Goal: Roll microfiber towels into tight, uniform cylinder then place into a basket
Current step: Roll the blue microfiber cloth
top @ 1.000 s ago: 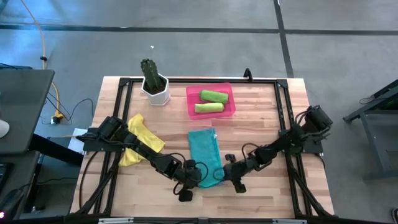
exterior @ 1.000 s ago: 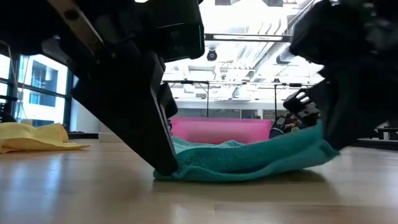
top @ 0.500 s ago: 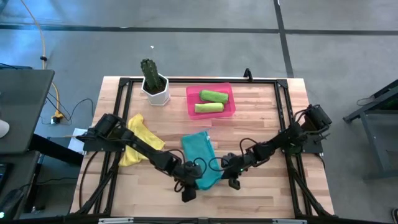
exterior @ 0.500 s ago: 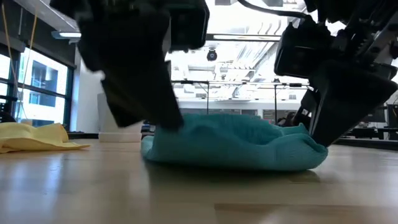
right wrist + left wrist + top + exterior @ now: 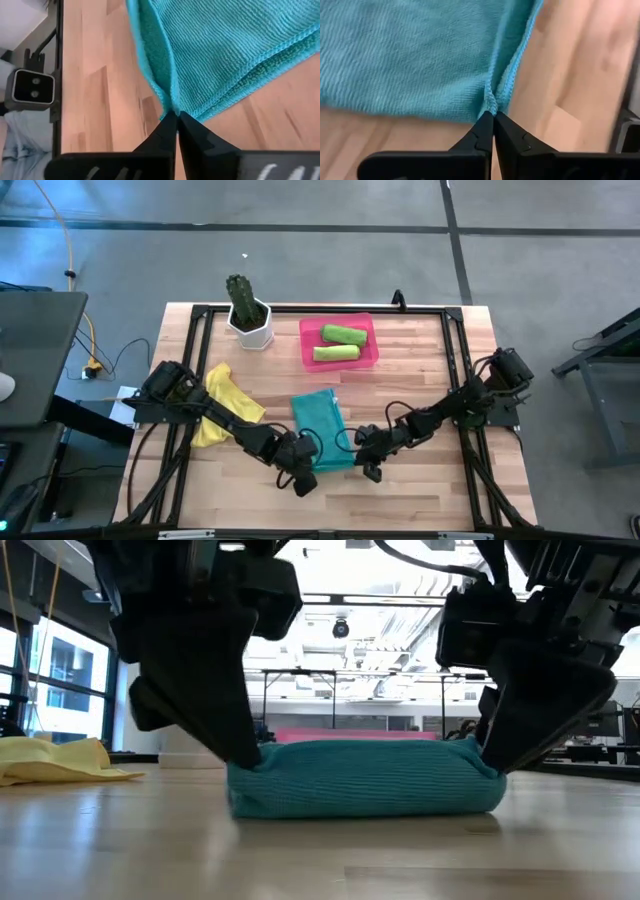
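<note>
Two sets of jaws, the left gripper (image 5: 303, 467) and the right gripper (image 5: 366, 461), are each clenched on a near corner of the teal towel (image 5: 318, 428), which lies folded over near the middle of the table's (image 5: 420, 350) front edge. Two rolled lime green towels (image 5: 340, 343) lie in the pink basket (image 5: 308, 345) by the back edge, and the yellow towel (image 5: 222, 412) lies crumpled toward the left edge.

A: How many soft microfiber towels do you count?
B: Four: one flat teal towel (image 5: 318, 428), one crumpled yellow towel (image 5: 222, 412), and two rolled lime green towels (image 5: 344, 335) (image 5: 336, 353).
A: Baskets?
B: One shallow bright pink plastic basket (image 5: 308, 347).
A: Anything else on the wooden table (image 5: 420, 370)?
B: One white pot with a green cactus (image 5: 247, 313).
A: And arms?
B: Two dark arms, so two grippers: left gripper (image 5: 305, 470) and right gripper (image 5: 364, 456).
</note>
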Controlling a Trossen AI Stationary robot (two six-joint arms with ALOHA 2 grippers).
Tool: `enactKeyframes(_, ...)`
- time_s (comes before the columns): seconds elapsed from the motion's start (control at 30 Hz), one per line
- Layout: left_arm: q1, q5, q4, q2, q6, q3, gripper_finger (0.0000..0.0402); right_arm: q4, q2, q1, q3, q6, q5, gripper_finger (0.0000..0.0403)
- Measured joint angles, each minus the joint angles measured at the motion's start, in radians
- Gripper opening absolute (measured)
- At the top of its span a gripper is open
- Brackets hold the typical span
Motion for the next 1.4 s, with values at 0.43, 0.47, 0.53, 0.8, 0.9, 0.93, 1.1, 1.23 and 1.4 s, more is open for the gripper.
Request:
enactKeyframes(0.43,-0.006,-0.025,-0.033,0.024,-0.053,0.000,0.0000,-0.004,0.000,-0.002,0.001,-0.208,0.059,0.0034)
enactKeyframes(0.47,-0.006,-0.018,-0.031,0.029,-0.055,0.000,0.0000,-0.003,0.000,-0.004,0.001,-0.226,0.059,0.0043)
enactKeyframes(0.53,-0.006,-0.014,-0.028,0.035,-0.055,0.000,0.0000,-0.003,0.000,-0.012,0.001,-0.260,0.055,0.0062)
enactKeyframes(0.8,-0.002,-0.031,-0.028,0.036,-0.055,0.000,0.0000,0.015,-0.061,-0.021,0.001,-0.517,0.019,0.0097)
enactKeyframes(0.9,-0.002,-0.032,-0.028,0.036,-0.055,0.000,0.0000,0.021,-0.114,0.009,0.001,-0.672,0.053,0.0095)
enactKeyframes(0.93,-0.002,-0.033,-0.028,0.036,-0.054,0.000,0.0000,0.026,-0.130,0.021,0.001,-0.732,0.063,0.0094)
enactKeyframes(1.1,0.001,-0.034,-0.028,0.036,-0.047,0.000,0.0000,0.062,-0.126,0.078,0.001,-0.949,0.098,0.0094)
enactKeyframes(1.23,0.003,-0.034,-0.027,0.036,-0.044,0.000,0.0000,0.068,-0.053,0.085,0.001,-0.962,0.186,0.0093)
enactKeyframes(1.4,0.003,-0.033,-0.027,0.036,-0.044,0.000,0.0000,0.121,0.003,0.065,0.001,-0.894,0.188,0.0093)
